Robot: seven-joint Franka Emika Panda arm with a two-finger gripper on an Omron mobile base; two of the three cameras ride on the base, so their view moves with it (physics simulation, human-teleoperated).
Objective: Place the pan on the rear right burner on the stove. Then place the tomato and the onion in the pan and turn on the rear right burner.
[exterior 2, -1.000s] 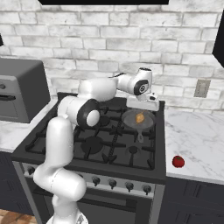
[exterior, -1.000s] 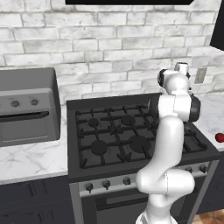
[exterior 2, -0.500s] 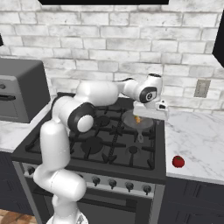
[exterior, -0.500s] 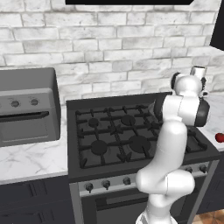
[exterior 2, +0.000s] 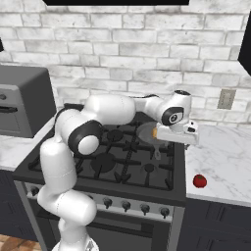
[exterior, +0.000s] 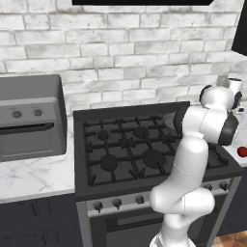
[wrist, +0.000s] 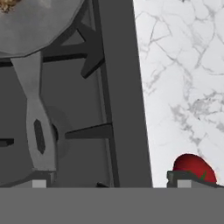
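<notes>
While the white arm reaches across the stove (exterior 2: 122,162) toward the right of the right base view, its gripper (exterior 2: 182,133) hangs over the range's right edge, just beside the marble counter (exterior 2: 225,162), with its jaws spread wide and nothing between them. Just left of the gripper in that view, the pan (exterior 2: 147,131) sits on the grates at the rear right burner, and a bit of the tan-orange onion (exterior 2: 154,132) shows inside it against the hand; the burner cap itself is covered. From the hand view, the pan (wrist: 39,22) fills the upper left corner, its flat handle (wrist: 35,127) running down the left side over the black grate bars, and a scrap of the onion (wrist: 8,4) peeks in at the very top left edge. At the lower right of the hand view the tomato (wrist: 192,167) lies on the counter (wrist: 183,78), partly behind one dark fingertip (wrist: 188,177). It appears in the right base view as a small red ball (exterior 2: 199,181) at the centre right, and in the left base view at the right edge (exterior: 242,152). A grey countertop oven (exterior: 29,120) stands at the left of the left base view.
</notes>
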